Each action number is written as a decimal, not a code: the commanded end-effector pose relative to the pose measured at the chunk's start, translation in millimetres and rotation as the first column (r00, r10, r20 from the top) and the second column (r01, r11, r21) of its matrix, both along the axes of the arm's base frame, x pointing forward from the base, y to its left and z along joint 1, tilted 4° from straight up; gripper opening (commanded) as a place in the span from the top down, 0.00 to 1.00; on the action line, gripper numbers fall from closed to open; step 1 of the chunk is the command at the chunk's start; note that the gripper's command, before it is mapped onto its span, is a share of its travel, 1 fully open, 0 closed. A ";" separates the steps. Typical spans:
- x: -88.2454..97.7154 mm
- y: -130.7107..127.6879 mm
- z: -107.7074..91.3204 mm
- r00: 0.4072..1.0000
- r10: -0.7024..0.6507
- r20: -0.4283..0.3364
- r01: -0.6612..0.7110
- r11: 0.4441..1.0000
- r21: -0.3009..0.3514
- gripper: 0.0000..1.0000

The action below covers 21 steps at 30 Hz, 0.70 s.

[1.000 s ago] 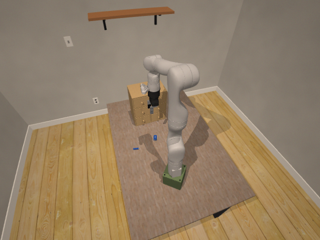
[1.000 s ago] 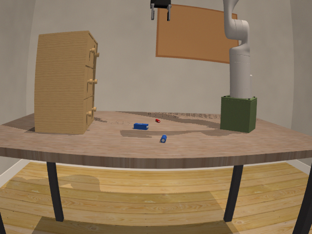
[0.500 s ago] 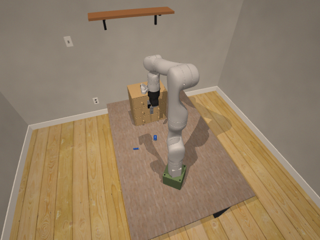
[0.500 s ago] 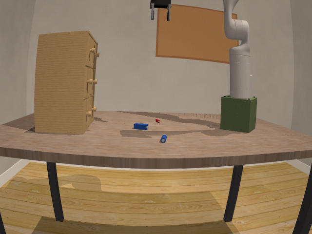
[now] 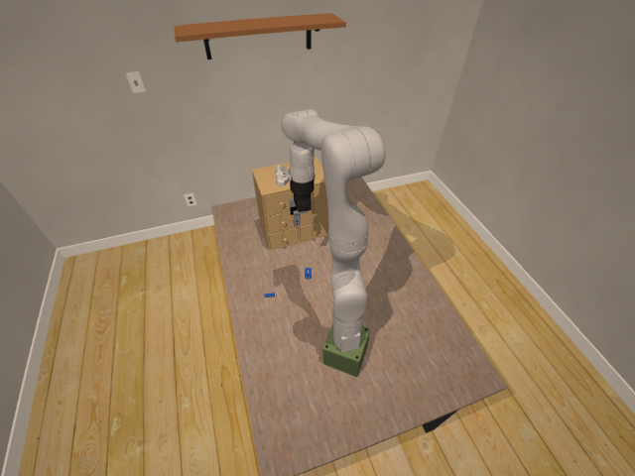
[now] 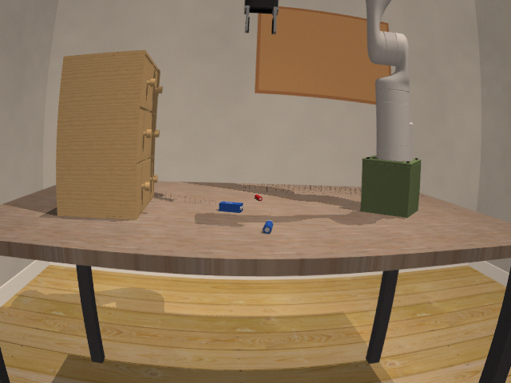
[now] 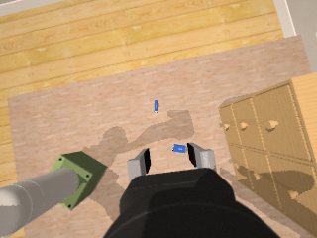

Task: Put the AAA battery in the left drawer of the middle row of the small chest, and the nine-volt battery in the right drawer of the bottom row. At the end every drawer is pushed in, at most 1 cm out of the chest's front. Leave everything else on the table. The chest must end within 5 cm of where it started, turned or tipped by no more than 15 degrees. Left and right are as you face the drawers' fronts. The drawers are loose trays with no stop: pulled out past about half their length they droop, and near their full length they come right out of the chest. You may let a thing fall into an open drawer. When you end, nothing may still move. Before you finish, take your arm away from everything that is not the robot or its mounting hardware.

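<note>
The gripper is held high above the table, well apart from everything on it, with its 2 fingers spread wide and nothing between them. In the wrist view the jaws point straight down.

The nine-volt battery, a blue block, lies flat on the table top between the chest and the arm's green base. In the wrist view it is seen far below, in the gap between the fingertips, nearer the right one. The AAA battery, a small blue cylinder, lies on its side nearer the table's front edge in the exterior view, apart from the nine-volt battery. A small red item lies farther back on the table; what it is cannot be told.

The chest is set upright at one end of the table, with 3 rows of 2 drawers, each with a round knob. All 6 drawer fronts appear pushed in. Nothing rests on the chest's top.
</note>
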State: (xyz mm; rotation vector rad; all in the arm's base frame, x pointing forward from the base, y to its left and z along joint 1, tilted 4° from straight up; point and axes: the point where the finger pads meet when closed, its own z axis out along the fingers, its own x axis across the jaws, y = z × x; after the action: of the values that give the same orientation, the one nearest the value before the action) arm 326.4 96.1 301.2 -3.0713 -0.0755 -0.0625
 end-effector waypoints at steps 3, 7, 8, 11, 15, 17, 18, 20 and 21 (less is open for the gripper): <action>4.5 5.6 -3.9 0.999 -0.045 -0.004 0.045 0.999 -0.014 0.00; 7.7 11.8 -6.2 0.996 -0.084 -0.006 0.084 0.996 -0.014 0.00; 7.7 11.8 -6.2 0.996 -0.084 -0.006 0.084 0.996 -0.014 0.00; 11.4 19.1 -8.9 0.992 -0.129 -0.008 0.129 0.992 -0.013 0.00; 16.6 30.5 -13.3 0.980 -0.198 -0.012 0.198 0.980 -0.012 0.00; 19.3 36.8 -15.7 0.972 -0.236 -0.013 0.236 0.972 -0.012 0.00; 20.7 40.1 -17.0 0.967 -0.256 -0.014 0.256 0.967 -0.011 0.00; 23.4 47.0 -19.7 0.955 -0.297 -0.017 0.297 0.955 -0.011 0.00; 24.7 50.6 -21.2 0.948 -0.318 -0.018 0.317 0.948 -0.011 0.00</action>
State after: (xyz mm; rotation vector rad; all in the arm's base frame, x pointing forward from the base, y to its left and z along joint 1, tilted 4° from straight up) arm 348.1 144.8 285.8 -3.0367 0.3810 -0.0502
